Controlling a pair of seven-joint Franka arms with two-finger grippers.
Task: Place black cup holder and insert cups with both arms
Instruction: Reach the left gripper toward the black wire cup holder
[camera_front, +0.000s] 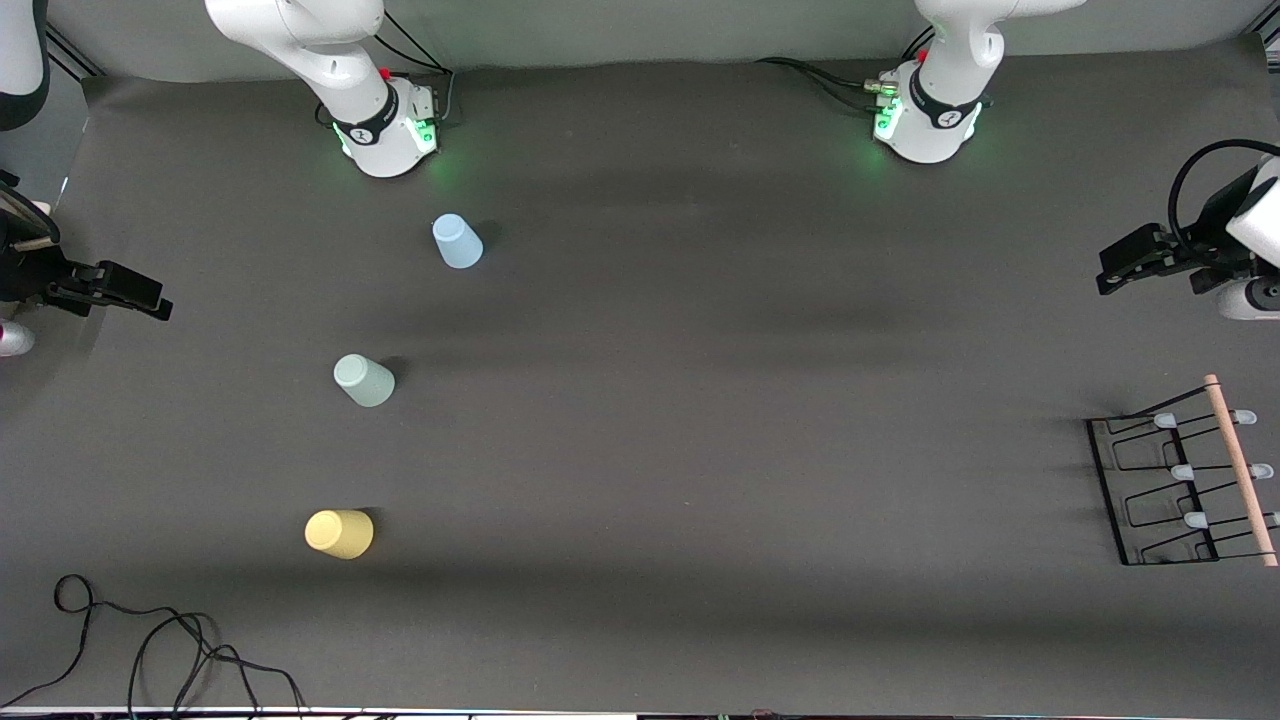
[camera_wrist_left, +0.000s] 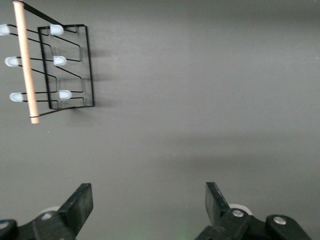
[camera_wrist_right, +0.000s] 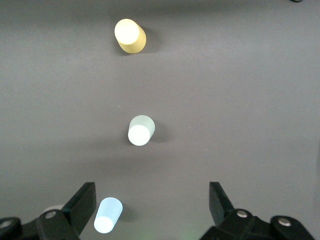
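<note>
Your left gripper (camera_wrist_left: 147, 212) and right gripper (camera_wrist_right: 150, 212) both hang spread wide, holding nothing. The black cup holder (camera_front: 1180, 480) stands at the table's left-arm end; the cups (camera_front: 364, 380) line up at the right-arm end, at nine o'clock from the holder in the front view.

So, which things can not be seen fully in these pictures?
- Black cup holder: front view cuts off its outermost pegs at the picture's edge; left wrist view also crops the pegs at its edge.
- Blue cup: its inside is hidden.
- Green cup and yellow cup: their inside is hidden.
- Left gripper: open; its body is cropped.
</note>
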